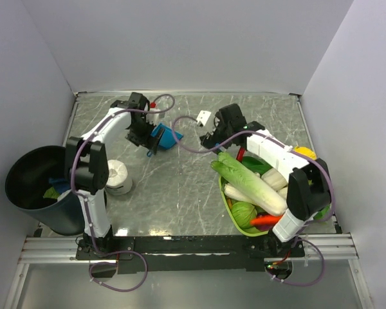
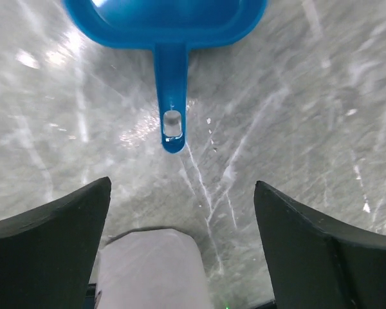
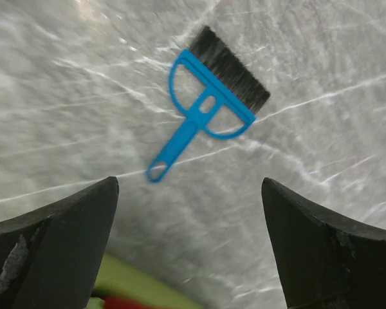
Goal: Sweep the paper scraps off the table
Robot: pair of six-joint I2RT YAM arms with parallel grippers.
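No paper scraps show on the grey marble table point(image 1: 180, 193). Green and blue wads point(image 1: 53, 190) lie inside the black bin point(image 1: 26, 168) at the left. My left gripper point(image 1: 143, 136) is open and empty, just behind the handle point(image 2: 171, 90) of a blue dustpan point(image 1: 166, 137); in the left wrist view the gripper point(image 2: 181, 183) is above bare table. My right gripper point(image 1: 211, 139) is open and empty. The right wrist view shows it point(image 3: 188, 181) hovering near the handle end of a blue brush point(image 3: 212, 96) with black bristles. The brush is hidden in the top view.
A white tissue roll point(image 1: 119, 177) stands near the left arm. A green basket point(image 1: 228, 201) of vegetables fills the right side, by the right arm. A blurred white rounded shape point(image 2: 148, 270) sits low between the left fingers. White walls enclose the table.
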